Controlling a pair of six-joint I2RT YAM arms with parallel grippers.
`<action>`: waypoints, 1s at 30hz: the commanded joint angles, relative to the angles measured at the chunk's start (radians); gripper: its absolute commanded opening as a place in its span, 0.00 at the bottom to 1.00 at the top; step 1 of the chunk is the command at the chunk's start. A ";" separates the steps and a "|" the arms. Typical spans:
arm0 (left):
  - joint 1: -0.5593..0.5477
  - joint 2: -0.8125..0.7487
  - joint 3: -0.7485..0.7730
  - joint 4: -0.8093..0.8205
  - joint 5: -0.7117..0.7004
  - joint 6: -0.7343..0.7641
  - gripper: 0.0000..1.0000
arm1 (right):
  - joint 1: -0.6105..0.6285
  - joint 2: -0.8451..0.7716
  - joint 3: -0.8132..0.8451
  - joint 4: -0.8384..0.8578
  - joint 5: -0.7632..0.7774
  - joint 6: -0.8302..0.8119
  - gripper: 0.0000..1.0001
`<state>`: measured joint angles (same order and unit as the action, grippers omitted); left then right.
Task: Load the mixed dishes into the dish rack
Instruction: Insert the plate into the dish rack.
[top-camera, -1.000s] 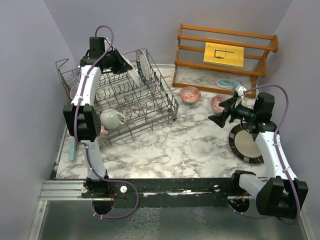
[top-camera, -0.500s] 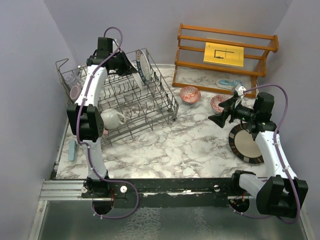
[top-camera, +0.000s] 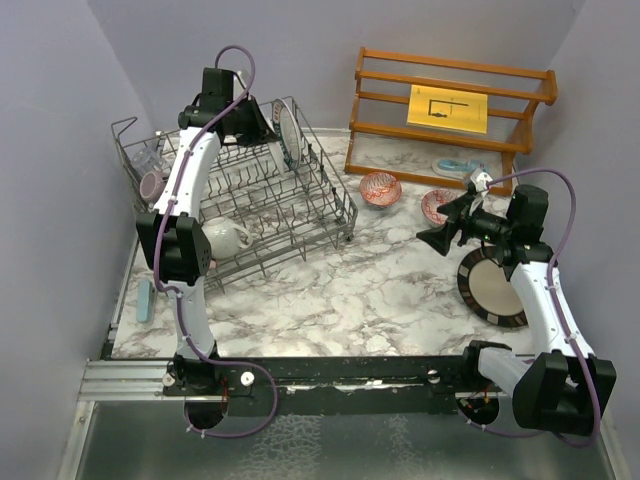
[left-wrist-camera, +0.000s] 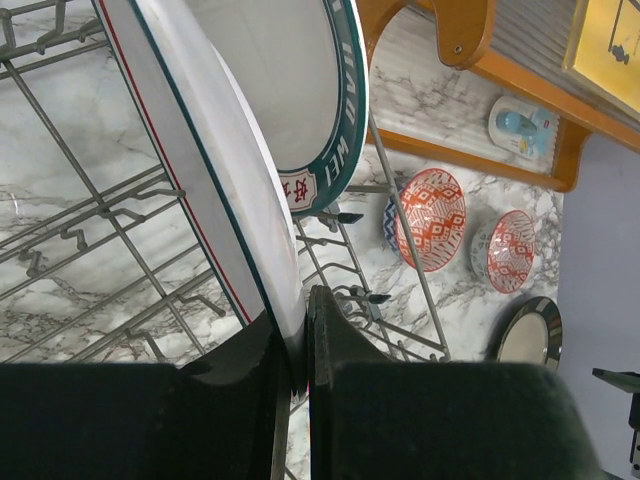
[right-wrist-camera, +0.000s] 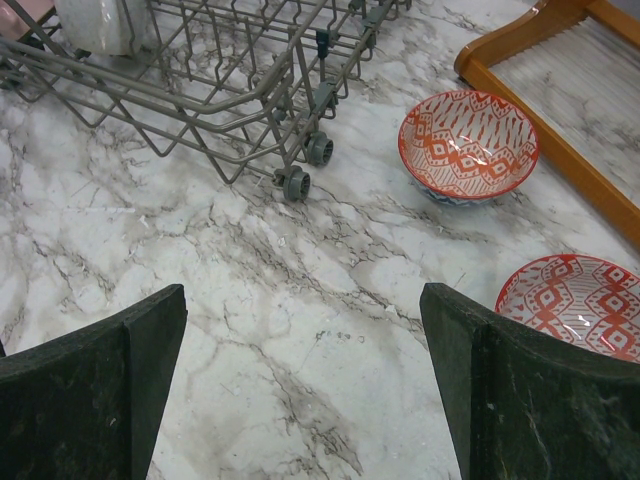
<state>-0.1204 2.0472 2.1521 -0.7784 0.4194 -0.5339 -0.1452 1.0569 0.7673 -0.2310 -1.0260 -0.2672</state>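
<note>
The grey wire dish rack (top-camera: 300, 215) stands at the back left. Over its far end my left gripper (top-camera: 257, 125) is shut on the rim of a white plate (left-wrist-camera: 230, 180) with a red and a dark edge line, held upright among the tines (left-wrist-camera: 80, 200). Right beside it a blue-rimmed lettered plate (left-wrist-camera: 322, 185) stands in the rack. A white mug (top-camera: 225, 237) lies in the rack's near part. Two red-patterned bowls (top-camera: 380, 188) (top-camera: 437, 205) and a dark-rimmed beige plate (top-camera: 492, 288) sit on the marble. My right gripper (right-wrist-camera: 300, 300) hangs open over bare marble, near the bowls (right-wrist-camera: 468, 145).
An orange-brown wooden shelf (top-camera: 450, 130) with a yellow card (top-camera: 448, 108) stands at the back right, with a light-blue-and-white item (top-camera: 455, 166) on its base. A pale blue strip (top-camera: 145, 300) lies left of the rack. Walls close in at both sides.
My left gripper has moved the white plate slightly right, up against the lettered plate. The right arm has not moved.
</note>
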 joint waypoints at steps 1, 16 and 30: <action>-0.009 -0.055 0.033 0.040 0.006 0.024 0.00 | -0.003 0.003 0.004 0.009 0.008 -0.015 1.00; 0.033 0.036 0.021 0.036 0.006 0.040 0.00 | -0.003 -0.001 0.003 0.007 0.006 -0.017 1.00; 0.045 0.085 0.017 0.069 0.025 0.031 0.12 | -0.002 -0.005 0.003 0.005 0.006 -0.018 1.00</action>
<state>-0.0841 2.1227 2.1517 -0.7597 0.4267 -0.5095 -0.1452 1.0569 0.7673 -0.2310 -1.0260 -0.2672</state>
